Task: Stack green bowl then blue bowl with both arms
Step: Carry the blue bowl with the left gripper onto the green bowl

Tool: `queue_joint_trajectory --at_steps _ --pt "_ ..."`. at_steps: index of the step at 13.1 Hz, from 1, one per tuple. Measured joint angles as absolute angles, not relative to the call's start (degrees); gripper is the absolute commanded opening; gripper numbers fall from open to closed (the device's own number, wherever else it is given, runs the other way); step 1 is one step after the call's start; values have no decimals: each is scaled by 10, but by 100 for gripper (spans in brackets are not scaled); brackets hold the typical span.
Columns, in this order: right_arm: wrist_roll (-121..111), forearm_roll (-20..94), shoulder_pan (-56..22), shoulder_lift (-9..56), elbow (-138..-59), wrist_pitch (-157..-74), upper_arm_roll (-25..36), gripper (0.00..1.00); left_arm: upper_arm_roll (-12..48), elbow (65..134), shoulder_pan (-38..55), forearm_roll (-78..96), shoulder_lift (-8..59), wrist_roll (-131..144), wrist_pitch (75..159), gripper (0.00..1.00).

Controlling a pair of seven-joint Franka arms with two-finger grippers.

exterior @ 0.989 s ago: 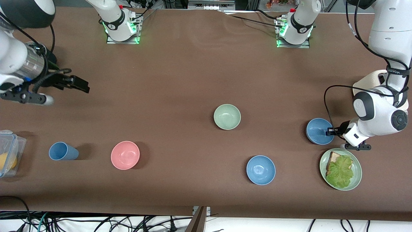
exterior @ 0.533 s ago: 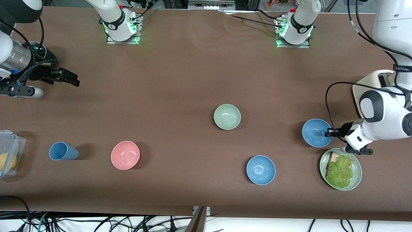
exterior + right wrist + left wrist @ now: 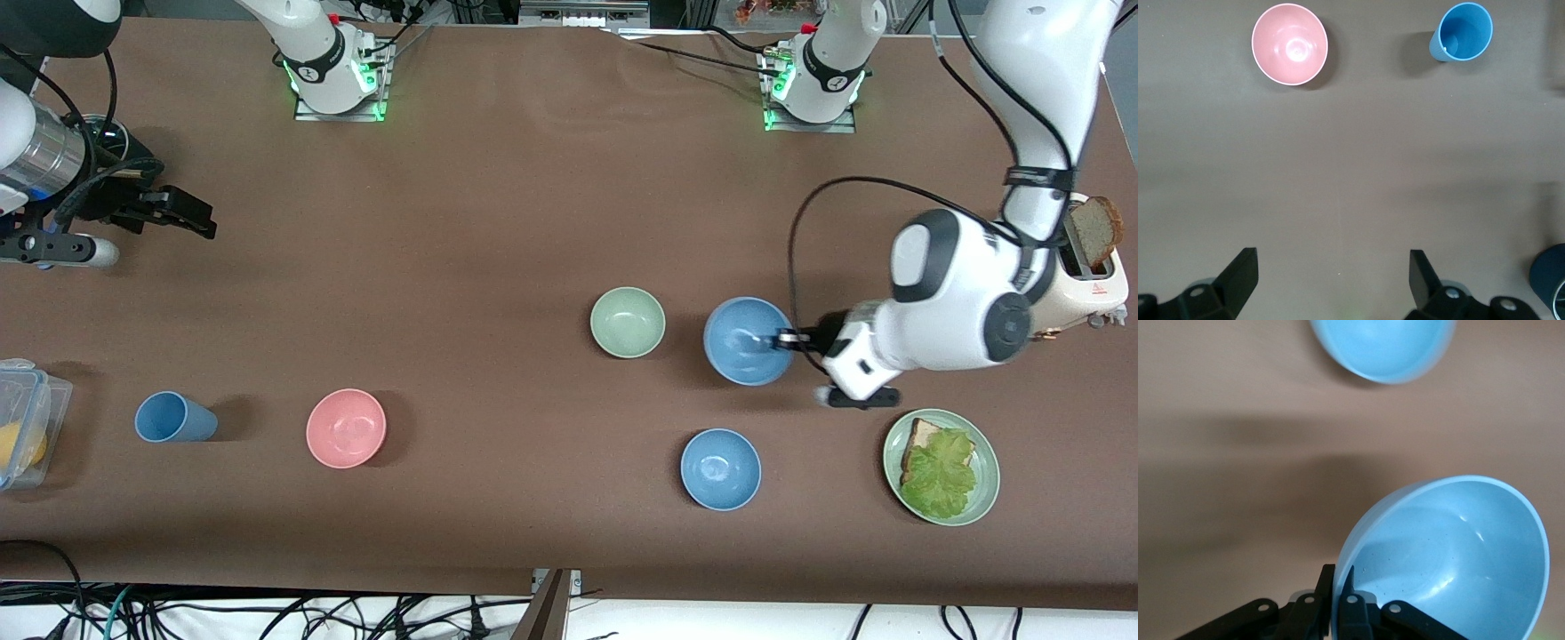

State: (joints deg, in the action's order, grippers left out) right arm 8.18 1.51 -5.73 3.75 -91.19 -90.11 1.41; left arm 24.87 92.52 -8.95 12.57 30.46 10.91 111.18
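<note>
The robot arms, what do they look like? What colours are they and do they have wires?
Both arms are white and rounded, with dark grey round caps at the joints and black cables looping along them. The right arm has a shiny silver wrist section. Each ends in a black two-finger pincer: the left pincer and the right pincer. Green lights glow at both bases.

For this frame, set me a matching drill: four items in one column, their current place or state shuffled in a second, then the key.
Items
1. held blue bowl
2. green bowl
3. right gripper
4. second blue bowl

States
A. open, waiting over bare table at the right arm's end
B. on the table, nearer the front camera than the held bowl
C. rim pinched by the left gripper, beside the green bowl
D. empty on the table, nothing stacked in it

Pairs: 1-C, 2-D, 3-A, 4-B
</note>
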Motion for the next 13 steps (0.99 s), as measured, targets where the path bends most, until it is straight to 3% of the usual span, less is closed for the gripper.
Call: queue_joint_trajectory --at_steps 3,7,10,11,12,13 --pt "79 13 -58 48 -901 -904 15 100 294 954 -76 148 304 151 1151 0" --pt "78 12 -60 51 -892 -906 15 100 300 1064 -9 148 309 192 1349 0" --pt "78 12 -60 52 -892 -906 15 100 296 1092 -3 148 312 194 1382 0" --pt "78 12 -60 52 -892 -906 15 100 294 1092 -4 148 312 194 1382 32" --pt "78 12 -60 52 -892 -906 15 100 293 1091 -5 148 312 194 1382 99" --pt "78 12 -60 52 -892 -906 15 100 293 1091 -5 148 312 194 1382 100"
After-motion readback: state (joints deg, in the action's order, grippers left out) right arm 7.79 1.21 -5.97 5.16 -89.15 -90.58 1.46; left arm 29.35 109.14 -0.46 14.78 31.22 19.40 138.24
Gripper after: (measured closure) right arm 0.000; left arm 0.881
